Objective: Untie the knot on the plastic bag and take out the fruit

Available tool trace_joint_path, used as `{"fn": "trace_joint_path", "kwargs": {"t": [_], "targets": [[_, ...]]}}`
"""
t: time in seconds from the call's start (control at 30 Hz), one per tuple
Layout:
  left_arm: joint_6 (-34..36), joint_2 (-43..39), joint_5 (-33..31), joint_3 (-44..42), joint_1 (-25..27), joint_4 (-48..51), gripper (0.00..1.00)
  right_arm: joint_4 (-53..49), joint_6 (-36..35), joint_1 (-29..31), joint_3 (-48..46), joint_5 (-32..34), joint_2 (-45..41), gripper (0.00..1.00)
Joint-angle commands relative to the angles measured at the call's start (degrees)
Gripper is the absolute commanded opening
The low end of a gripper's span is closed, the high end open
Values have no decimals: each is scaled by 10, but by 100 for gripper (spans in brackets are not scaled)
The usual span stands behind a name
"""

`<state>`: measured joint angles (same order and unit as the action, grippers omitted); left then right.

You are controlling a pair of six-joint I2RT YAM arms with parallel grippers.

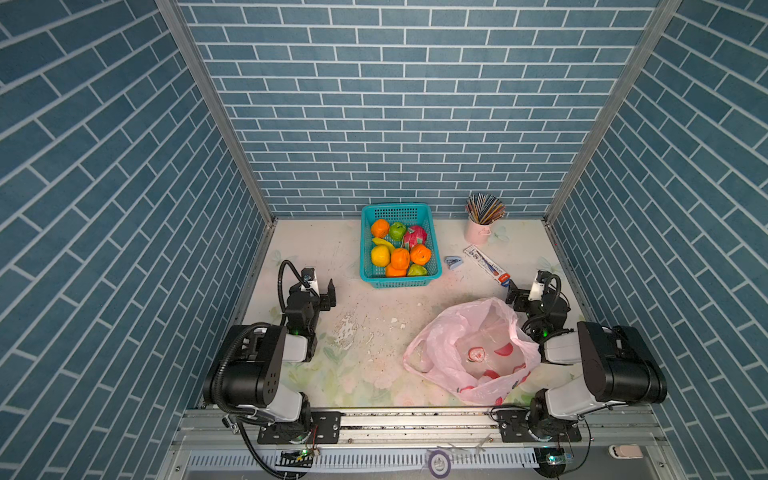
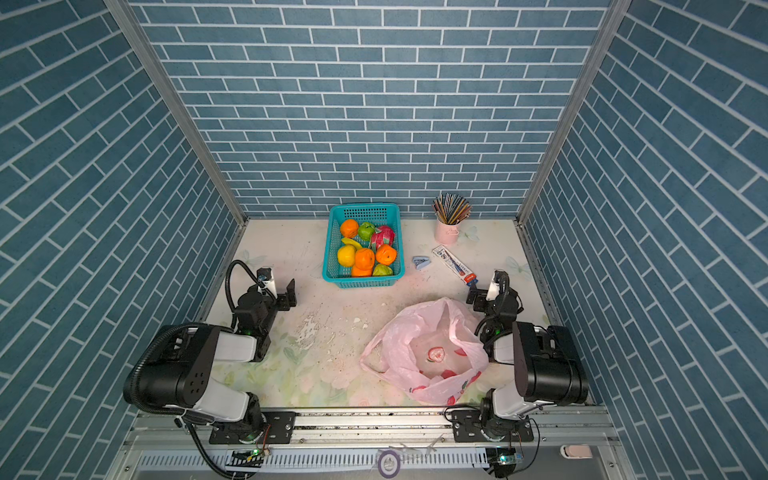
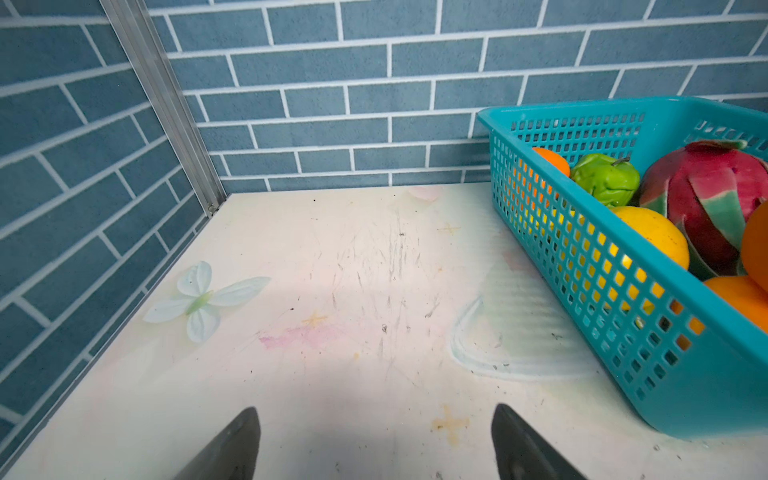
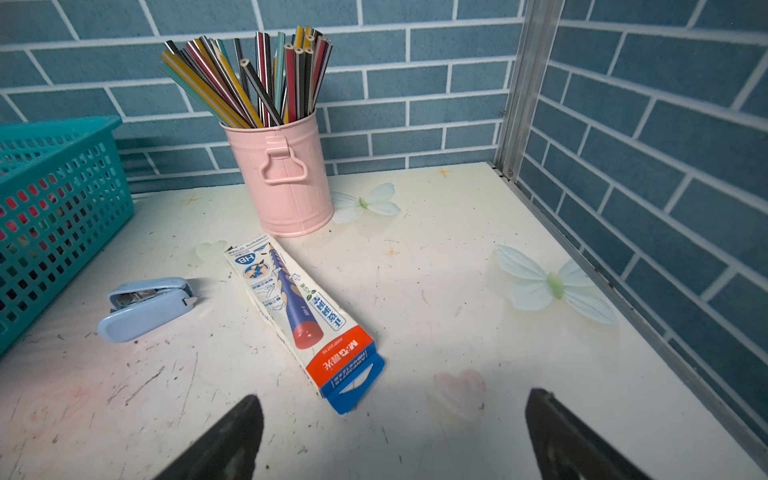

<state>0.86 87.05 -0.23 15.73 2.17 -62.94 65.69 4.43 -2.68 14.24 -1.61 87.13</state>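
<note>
The pink plastic bag [image 1: 446,345] [image 2: 399,336] lies slack at the front right with its mouth gaping open. Only red prints show through it. The knot is out of view. The fruit [image 1: 400,257] [image 2: 365,257] fills the teal basket [image 1: 395,206] [image 2: 363,205] at the back middle: a dragon fruit [image 1: 414,237] [image 3: 706,199], oranges, a yellow one and green ones. My left gripper [image 1: 322,291] [image 2: 282,291] [image 3: 376,440] is open over bare table, left of the basket [image 3: 582,110]. My right gripper [image 1: 524,289] [image 2: 482,291] [image 4: 392,432] is open behind the bag's far edge and holds nothing.
A pink cup of pencils [image 1: 478,230] [image 4: 282,178] stands at the back right. A blue stapler [image 1: 451,262] [image 4: 145,305] and a pencil box [image 1: 486,265] [image 4: 299,307] lie just ahead of my right gripper. Blue brick walls close in three sides.
</note>
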Motion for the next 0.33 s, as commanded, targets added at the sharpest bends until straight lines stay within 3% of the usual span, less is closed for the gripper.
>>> {"fn": "trace_joint_path", "kwargs": {"t": [0.0,0.3], "targets": [[7,-2,-12,0,3,-28,87,18,-24,1,4,-8,2,99],[7,-3,-12,0,3,-24,87,7,-34,5,6,-18,-2,99]]}}
